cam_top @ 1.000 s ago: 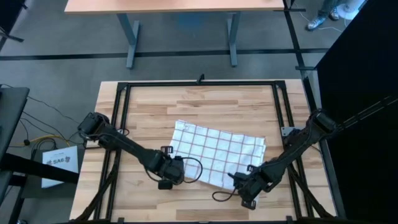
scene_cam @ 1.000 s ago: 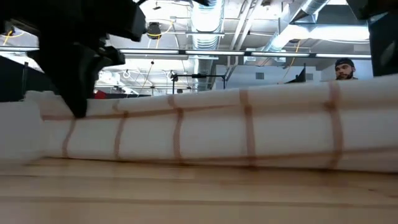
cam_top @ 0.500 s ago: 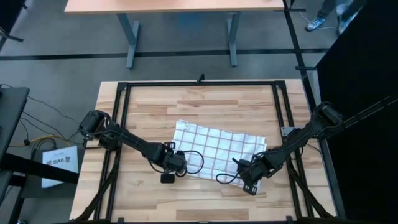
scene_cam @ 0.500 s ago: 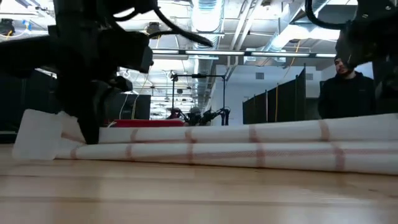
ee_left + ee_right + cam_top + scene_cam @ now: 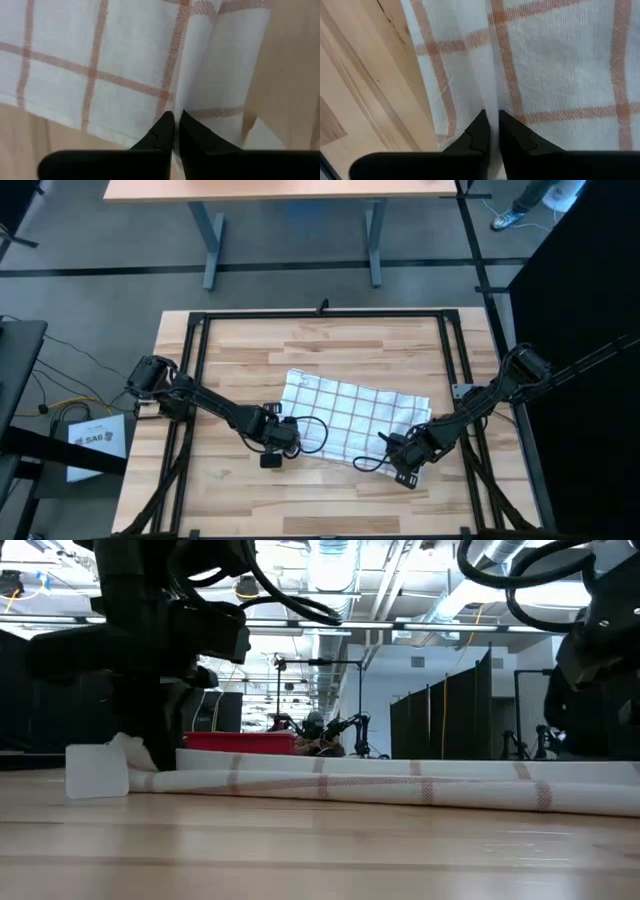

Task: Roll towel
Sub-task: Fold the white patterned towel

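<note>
The white towel with reddish-brown check lines lies flat on the wooden table. Its near edge is turned over into a low roll. A small white tag sticks out at its near left corner. My left gripper is shut on the rolled edge near the left corner. My right gripper is shut on the same edge near the right corner. Both show up close in the wrist views, left and right. My left gripper pinches a raised fold of the towel between its two fingertips, at the near edge by the left corner. The fingers come from above, pointing down. The cloth lies on the table. My right gripper pinches a raised fold of the towel between its two fingertips, at the near edge by the right corner. The fingers come from above, pointing down. The cloth lies on the table.
A black metal frame runs round the table top. Bare wood lies between the towel and the near edge. Another table stands beyond the far edge.
Both grippers have moved toward the table's far edge and down, staying shut on the towel's near edge. That edge, held high a second ago, has turned over onto the towel and now lies as a low roll; the far part has stayed put.
</note>
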`<state>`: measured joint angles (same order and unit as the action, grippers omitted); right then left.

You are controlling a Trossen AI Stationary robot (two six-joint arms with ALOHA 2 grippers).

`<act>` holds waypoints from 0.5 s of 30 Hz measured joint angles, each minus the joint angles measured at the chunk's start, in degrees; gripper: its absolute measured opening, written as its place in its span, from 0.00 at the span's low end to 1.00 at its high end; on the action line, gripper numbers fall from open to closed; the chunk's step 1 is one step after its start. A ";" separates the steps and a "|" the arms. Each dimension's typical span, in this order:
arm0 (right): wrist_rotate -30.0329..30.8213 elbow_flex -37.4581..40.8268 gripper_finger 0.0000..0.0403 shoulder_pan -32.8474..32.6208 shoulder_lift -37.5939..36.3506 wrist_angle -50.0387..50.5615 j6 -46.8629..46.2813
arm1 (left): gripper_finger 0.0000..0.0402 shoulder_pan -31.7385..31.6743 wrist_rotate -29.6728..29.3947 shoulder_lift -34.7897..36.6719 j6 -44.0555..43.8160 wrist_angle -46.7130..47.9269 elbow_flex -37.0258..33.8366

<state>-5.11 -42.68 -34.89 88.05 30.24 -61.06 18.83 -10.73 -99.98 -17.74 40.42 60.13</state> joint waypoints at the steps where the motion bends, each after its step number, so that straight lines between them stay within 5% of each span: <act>1: -0.15 0.00 0.12 0.05 -0.29 0.15 0.05 | 0.07 -0.20 0.01 0.16 0.13 0.00 0.14; 15: 7.63 0.00 0.41 3.18 -16.56 14.91 4.66 | 0.34 -4.11 -10.66 9.97 4.32 5.47 1.54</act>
<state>2.52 -42.68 -31.71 71.48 45.15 -56.41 14.72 -21.38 -90.01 -13.43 45.90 61.67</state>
